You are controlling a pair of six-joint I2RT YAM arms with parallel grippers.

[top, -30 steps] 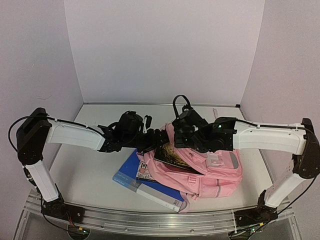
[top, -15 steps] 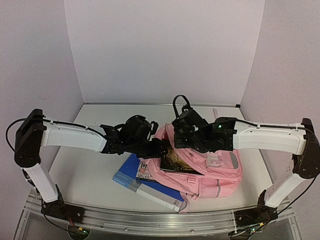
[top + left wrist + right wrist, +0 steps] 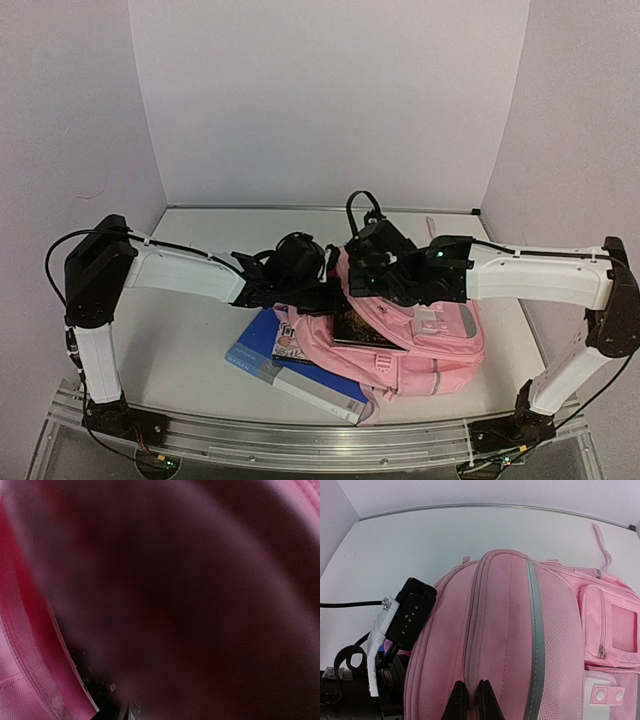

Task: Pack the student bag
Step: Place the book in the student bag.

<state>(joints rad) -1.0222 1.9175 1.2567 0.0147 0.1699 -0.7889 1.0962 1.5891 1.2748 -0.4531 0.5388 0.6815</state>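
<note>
Packing is judged to be at the loading step, with one item at the mouth of the bag and more waiting outside.

Backpack (image 3: 430,345): pink and soft, laid flat on the table (image 3: 180,340) right of centre. Front pockets and grey strips are turned up, and the opening is turned toward the left arm.

Right gripper (image 3: 468,699): set on the upper edge of the backpack beside the zip seam. Its jaws are seen pressed together on a fold of pink cloth, by which the mouth appears to be held up.

Left gripper (image 3: 325,293): reached into the opening. From above, its tips are hidden by the pink flap; from its own camera only dark blur and a pink hem are shown. Whether the jaws are spread or pinching cannot be told.

Dark book (image 3: 352,325): lodged in the mouth, partly covered by the flap, partly exposed.

Blue book (image 3: 295,380): flat on the table, its far end pinned under the backpack, not yet packed.

Next move, as judged: the dark book is to be pushed fully inside while the mouth is held wide, and the left arm is then to be drawn clear without dragging cloth. For the blue book, the backpack's weight must first be lifted off it.
</note>
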